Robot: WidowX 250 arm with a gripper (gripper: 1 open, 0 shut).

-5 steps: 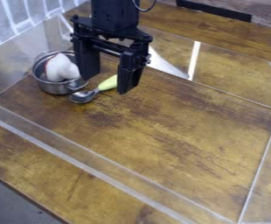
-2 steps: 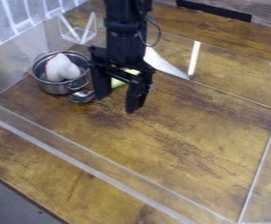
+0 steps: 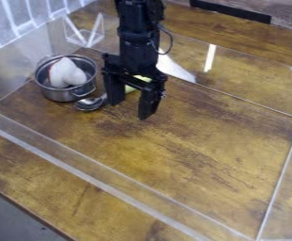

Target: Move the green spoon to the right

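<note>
The green spoon lies on the wooden table just right of the steel bowl. Its shiny scoop point(image 3: 89, 102) shows clearly, while only a bit of its yellow-green handle point(image 3: 131, 83) peeks out between the black fingers. My gripper point(image 3: 130, 99) points straight down, low over the table, and is open. One finger point(image 3: 112, 94) stands left of the handle and the other point(image 3: 149, 102) right of it. Nothing is gripped, and I cannot tell whether the fingers touch the spoon.
A round steel bowl point(image 3: 48, 83) holding a white object point(image 3: 67, 69) sits close to the left of the scoop. Clear acrylic walls point(image 3: 111, 184) fence the table at the front, left and right. Bare wood point(image 3: 212, 122) stretches to the right of the gripper.
The open gripper has come down toward the table and shifted slightly to the right and nearer the camera, ending astride the spoon's handle. Spoon and bowl have not moved.
</note>
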